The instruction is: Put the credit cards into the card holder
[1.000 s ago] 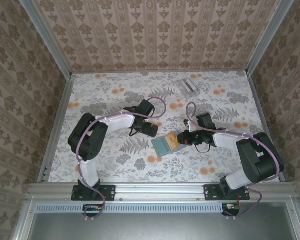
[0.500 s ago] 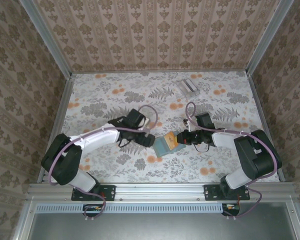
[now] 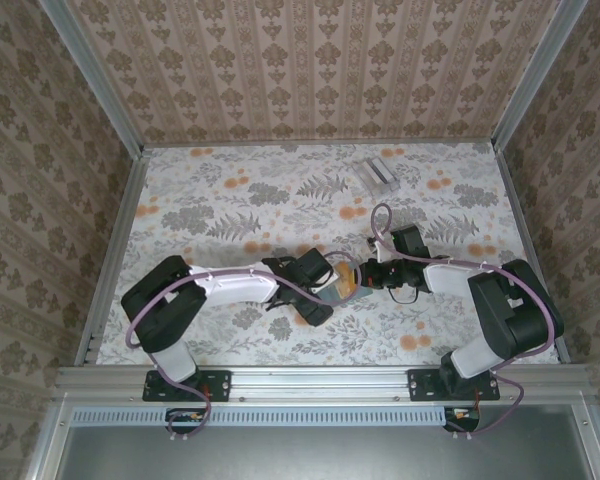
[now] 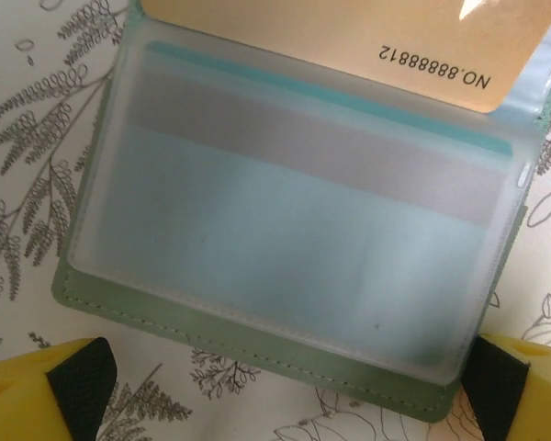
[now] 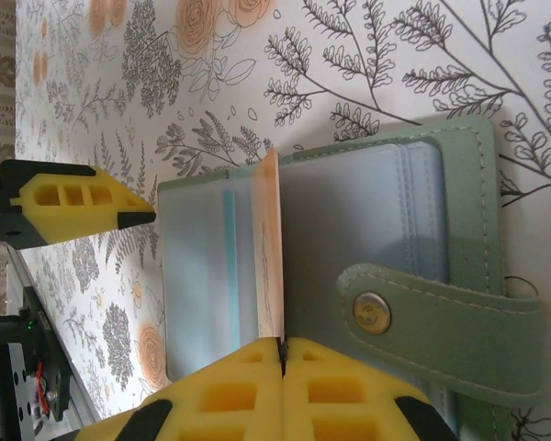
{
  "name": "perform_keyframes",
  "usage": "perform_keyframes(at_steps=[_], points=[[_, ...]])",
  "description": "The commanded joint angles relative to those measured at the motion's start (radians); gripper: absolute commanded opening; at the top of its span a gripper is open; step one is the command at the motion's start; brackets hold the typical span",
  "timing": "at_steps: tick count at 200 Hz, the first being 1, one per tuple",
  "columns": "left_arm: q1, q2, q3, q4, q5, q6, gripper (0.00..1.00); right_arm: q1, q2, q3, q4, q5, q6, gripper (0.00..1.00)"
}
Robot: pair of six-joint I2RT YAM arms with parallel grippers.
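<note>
Clear slotted stand [image 3: 379,175] at far side, floral table [image 3: 210,190].

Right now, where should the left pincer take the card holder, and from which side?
Probably the outer stitched edge of the holder, on the half away from the snap strap. It lies open and flat, so come from above, clear of the card that the shut right pincer holds on edge.

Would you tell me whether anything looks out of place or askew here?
Only the orange card: it stands on edge over the open card holder, pinched by the shut right gripper, not seated in a sleeve. Nothing looks damaged.
</note>
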Motion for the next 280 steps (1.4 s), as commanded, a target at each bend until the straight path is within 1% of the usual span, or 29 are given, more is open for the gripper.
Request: perform_keyframes(at_steps=[1,18,35,66,82,94,112,132,161,181,193,210,234,240,251,258,266,280], points=[[0.014,0.025,0.01,-0.016,-0.192,0.03,1.0,-0.001,-0.023,0.007,-0.036,0.03,-0.012,0.0],[0.029,0.03,0.025,-0.06,-0.273,0.031,1.0,-0.001,-0.028,0.009,-0.042,0.023,-0.013,0.0],[0.041,0.004,0.008,-0.058,-0.306,0.041,1.0,0.0,-0.029,0.009,-0.04,0.022,-0.013,0.0],[0.098,-0.05,-0.029,-0.048,-0.261,0.02,1.0,0.0,-0.022,0.014,-0.009,0.02,0.003,0.0],[0.105,-0.074,-0.05,-0.037,-0.261,0.021,1.0,0.0,-0.008,0.026,0.006,0.017,0.012,0.0],[0.109,-0.105,-0.071,-0.02,-0.233,0.028,1.0,0.0,0.011,0.043,0.016,-0.001,0.021,0.0],[0.122,-0.165,-0.101,0.011,-0.156,0.033,1.0,-0.001,0.04,0.06,0.049,-0.029,0.039,0.0],[0.158,-0.224,-0.133,0.06,-0.029,-0.004,1.0,-0.001,0.058,0.06,0.08,-0.043,0.06,0.0],[0.274,-0.245,-0.179,0.177,0.236,-0.122,1.0,0.0,0.073,0.05,0.103,-0.049,0.073,0.0],[0.336,-0.22,-0.196,0.24,0.332,-0.192,1.0,-0.001,0.09,0.049,0.113,-0.06,0.085,0.0],[0.36,-0.196,-0.2,0.262,0.37,-0.216,0.96,-0.003,0.101,0.047,0.122,-0.078,0.09,0.0],[0.372,-0.161,-0.187,0.243,0.343,-0.236,0.9,-0.006,0.115,0.047,0.129,-0.101,0.094,0.0],[0.374,-0.132,-0.182,0.248,0.349,-0.246,0.84,-0.013,0.124,0.04,0.152,-0.129,0.109,0.0],[0.373,-0.124,-0.182,0.256,0.356,-0.248,0.78,-0.015,0.125,0.04,0.157,-0.136,0.11,0.0],[0.373,-0.108,-0.178,0.258,0.373,-0.249,0.58,-0.017,0.127,0.04,0.162,-0.145,0.111,0.0],[0.374,-0.099,-0.172,0.252,0.38,-0.248,0.5,-0.019,0.129,0.04,0.166,-0.15,0.115,0.0],[0.374,-0.089,-0.165,0.246,0.382,-0.252,0.47,-0.022,0.13,0.038,0.174,-0.159,0.122,0.0],[0.373,-0.083,-0.162,0.251,0.385,-0.261,0.47,-0.024,0.13,0.038,0.184,-0.173,0.129,0.0]])
